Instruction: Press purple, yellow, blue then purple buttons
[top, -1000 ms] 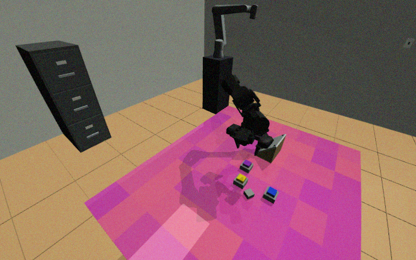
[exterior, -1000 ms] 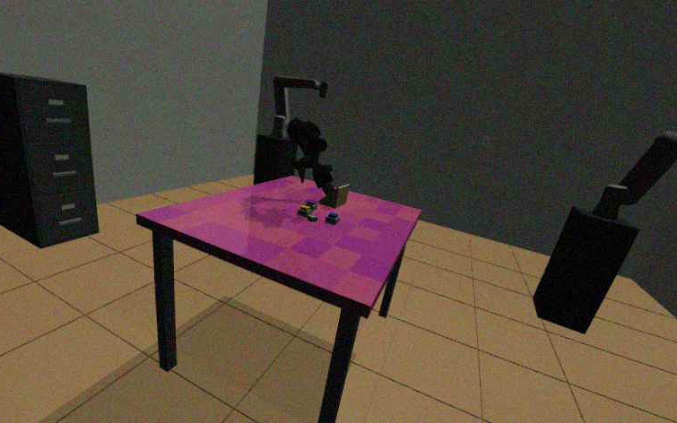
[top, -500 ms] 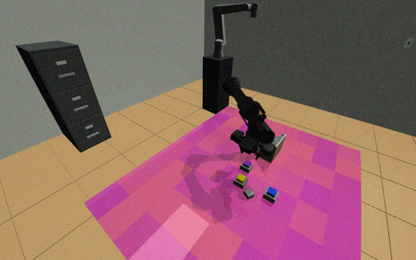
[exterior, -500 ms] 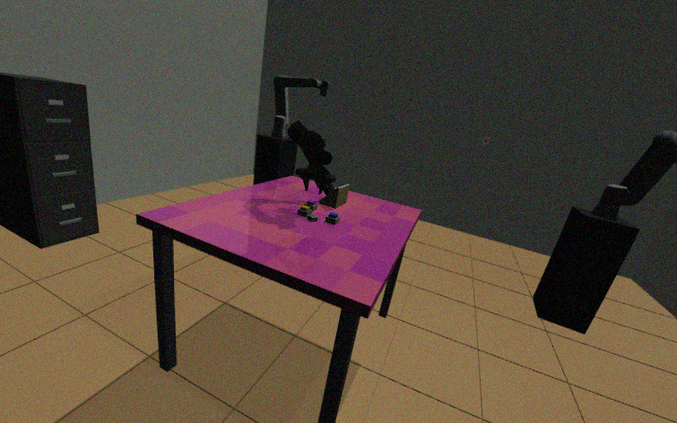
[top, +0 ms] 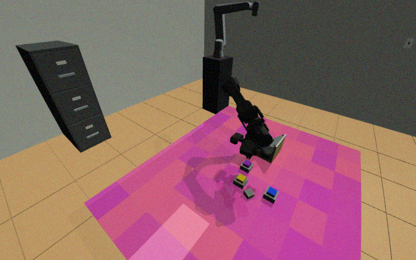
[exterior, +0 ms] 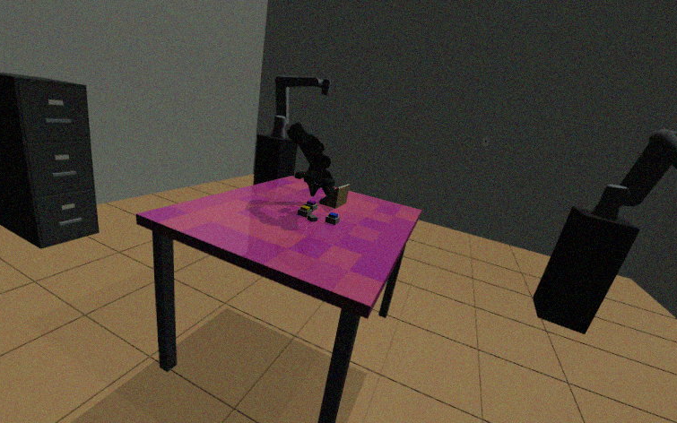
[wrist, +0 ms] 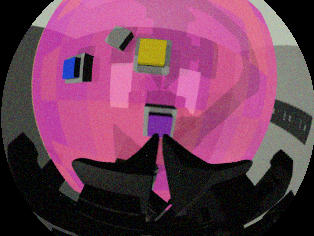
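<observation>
The purple button [top: 247, 163] [exterior: 310, 202] [wrist: 160, 124] sits in a grey housing near the arm's base, its cap raised. My gripper [top: 248, 157] [exterior: 313, 195] [wrist: 160, 137] is shut and empty, fingers pointing down. Its tips are a little above the purple button, near the edge of its housing in the wrist view, with a gap visible in the exterior view. The yellow button [top: 241, 178] [exterior: 305, 208] [wrist: 152, 52] lies just beyond the purple one. The blue button [top: 271, 191] [exterior: 334, 215] [wrist: 69, 68] stands apart to one side. Both caps look raised.
A small grey block [top: 248, 193] [exterior: 311, 217] [wrist: 118, 38] lies close to the yellow button, on the side toward the blue one. A tilted panel [top: 279, 147] [exterior: 341, 196] stands beside the arm's base. All rest on the pink and purple table [top: 309, 216] [exterior: 288, 230].
</observation>
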Available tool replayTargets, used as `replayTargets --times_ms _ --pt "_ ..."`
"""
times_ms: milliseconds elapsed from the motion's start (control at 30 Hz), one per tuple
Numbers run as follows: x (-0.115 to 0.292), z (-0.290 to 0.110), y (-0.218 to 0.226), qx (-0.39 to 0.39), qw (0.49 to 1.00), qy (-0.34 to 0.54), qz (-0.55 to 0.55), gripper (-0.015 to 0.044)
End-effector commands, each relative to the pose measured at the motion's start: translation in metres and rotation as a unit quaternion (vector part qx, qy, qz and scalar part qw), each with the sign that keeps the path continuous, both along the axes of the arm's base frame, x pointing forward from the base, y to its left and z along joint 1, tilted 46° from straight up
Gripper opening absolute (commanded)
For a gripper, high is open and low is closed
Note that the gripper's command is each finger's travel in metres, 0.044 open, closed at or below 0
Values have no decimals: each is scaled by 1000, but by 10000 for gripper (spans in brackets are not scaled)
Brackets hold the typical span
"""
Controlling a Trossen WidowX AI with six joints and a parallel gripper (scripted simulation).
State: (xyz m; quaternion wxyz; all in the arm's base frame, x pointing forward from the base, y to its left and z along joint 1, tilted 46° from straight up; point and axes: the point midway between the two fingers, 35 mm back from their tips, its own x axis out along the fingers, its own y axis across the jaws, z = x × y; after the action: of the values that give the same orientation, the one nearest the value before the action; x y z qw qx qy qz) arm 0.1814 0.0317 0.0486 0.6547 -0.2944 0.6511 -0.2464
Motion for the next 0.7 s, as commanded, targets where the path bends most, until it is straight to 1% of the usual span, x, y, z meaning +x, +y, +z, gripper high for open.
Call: replayTargets --times_ms 0,667 --pt "-1 0 -2 -3 1000 2 3 20" --pt "1 -22 -23 -3 1000 1 3 20"
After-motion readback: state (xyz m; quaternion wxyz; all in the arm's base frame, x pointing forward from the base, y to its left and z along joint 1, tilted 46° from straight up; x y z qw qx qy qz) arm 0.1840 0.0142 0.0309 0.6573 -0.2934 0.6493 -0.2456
